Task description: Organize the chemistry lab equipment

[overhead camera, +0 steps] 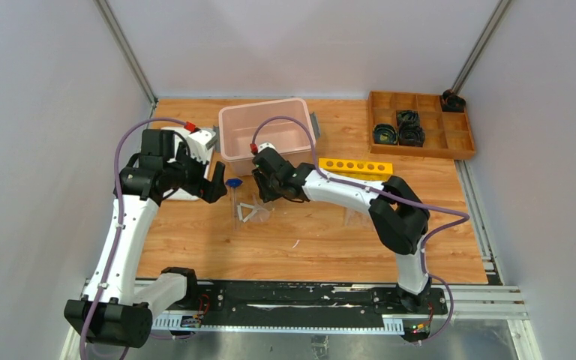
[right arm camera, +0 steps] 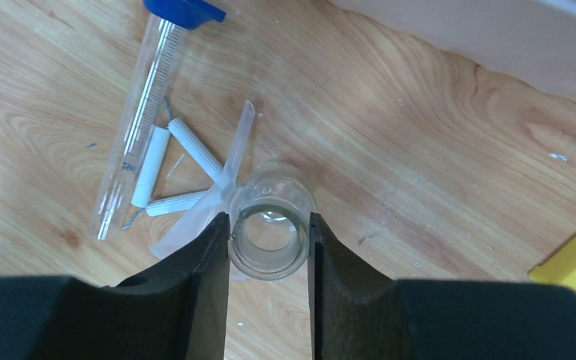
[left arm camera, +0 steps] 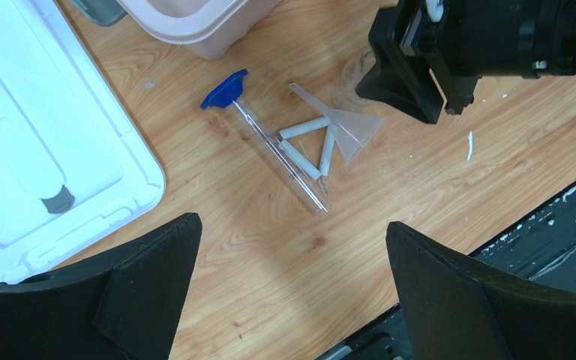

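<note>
One blue-capped tube, one funnel; the right wrist view shows the right hand pinching one beaker; left hand spread.

A clear beaker in the right gripper
Its fingers press both sides; a blue-capped tube lies left, beside a funnel.

my right claw is clamped on the beaker. the funnel lies just beside one finger, with the triangle and the tube beyond it, so that side is crowded. the bin walls off the back. bare counter runs right to the rack. my left claw hangs spread wide over bare wood, with the lid close on its side.
</note>
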### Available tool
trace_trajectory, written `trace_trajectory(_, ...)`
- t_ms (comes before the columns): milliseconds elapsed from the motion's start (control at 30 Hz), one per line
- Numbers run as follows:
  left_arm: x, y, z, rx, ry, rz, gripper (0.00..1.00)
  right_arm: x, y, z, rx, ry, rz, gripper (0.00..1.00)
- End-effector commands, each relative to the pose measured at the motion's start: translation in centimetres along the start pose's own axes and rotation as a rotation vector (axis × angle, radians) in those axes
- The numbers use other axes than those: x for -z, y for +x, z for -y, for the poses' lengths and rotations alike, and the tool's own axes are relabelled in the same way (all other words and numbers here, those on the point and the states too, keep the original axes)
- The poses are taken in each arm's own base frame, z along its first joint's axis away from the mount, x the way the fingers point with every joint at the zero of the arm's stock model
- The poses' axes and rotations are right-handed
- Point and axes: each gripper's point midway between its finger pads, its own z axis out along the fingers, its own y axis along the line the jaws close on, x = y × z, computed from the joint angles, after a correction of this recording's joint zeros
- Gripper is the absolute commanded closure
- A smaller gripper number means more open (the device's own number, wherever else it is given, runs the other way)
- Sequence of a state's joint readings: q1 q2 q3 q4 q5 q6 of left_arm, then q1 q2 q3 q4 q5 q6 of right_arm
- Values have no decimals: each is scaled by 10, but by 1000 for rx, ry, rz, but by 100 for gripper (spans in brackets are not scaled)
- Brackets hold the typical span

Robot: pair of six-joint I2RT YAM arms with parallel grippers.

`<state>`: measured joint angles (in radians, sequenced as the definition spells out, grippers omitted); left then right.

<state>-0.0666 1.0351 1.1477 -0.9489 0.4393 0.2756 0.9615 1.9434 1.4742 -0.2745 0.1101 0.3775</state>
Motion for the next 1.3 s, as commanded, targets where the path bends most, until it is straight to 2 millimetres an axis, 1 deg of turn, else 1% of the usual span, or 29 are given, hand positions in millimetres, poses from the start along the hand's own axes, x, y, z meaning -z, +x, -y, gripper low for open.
trace_trajectory(0, 1, 1, 2, -12, 16, 5, 0, 5, -4, -1, 37, 25, -9, 75)
trace_trajectory(67, 1, 1, 2, -20, 13, 6, 0, 16, -17, -1, 50, 31, 17, 86)
trace_trajectory(133, 1, 1, 1, -24, 11, 4, 0, 34, -38, 0, 65, 37, 69, 97)
trace_trajectory(167, 1, 2, 1, -27, 10, 3, 0, 45, -50, 0, 71, 38, 104, 100)
trace_trajectory(300, 1, 1, 2, -27, 18, 6, 0, 99, -104, 5, 67, 40, 254, 100)
trace_trajectory(367, 1, 1, 2, -27, 21, 7, 0, 122, -129, 10, 49, 39, 309, 100)
trace_trajectory(433, 1, 1, 3, -29, 22, 8, 0, 136, -148, 20, 25, 46, 351, 100)
trace_trajectory(500, 1, 2, 3, -32, 20, 8, 0, 141, -164, 39, -15, 71, 380, 100)
trace_trajectory(600, 1, 3, 3, -45, 21, 9, 0, 135, -185, 66, -86, 98, 406, 100)
trace_trajectory(667, 1, 3, 4, -43, 27, 9, 0, 121, -196, 82, -107, 124, 405, 100)
trace_trajectory(733, 0, 3, 4, -43, 30, 9, 0, 99, -201, 98, -112, 162, 378, 100)
trace_trajectory(867, 1, 1, 4, -57, 31, 13, 0, 49, -201, 125, -104, 240, 309, 100)
trace_trajectory(1000, -2, 3, 3, -66, 39, 4, 0, 14, -201, 140, -69, 296, 297, 100)
trace_trajectory(1033, -3, 4, 3, -68, 43, 1, 0, 3, -198, 143, -58, 311, 288, 100)
trace_trajectory(1100, -4, 5, 3, -71, 49, -5, 0, -7, -201, 147, -40, 332, 294, 100)
trace_trajectory(1267, -7, 7, 6, -73, 70, -9, 0, -34, -191, 166, -7, 410, 270, 100)
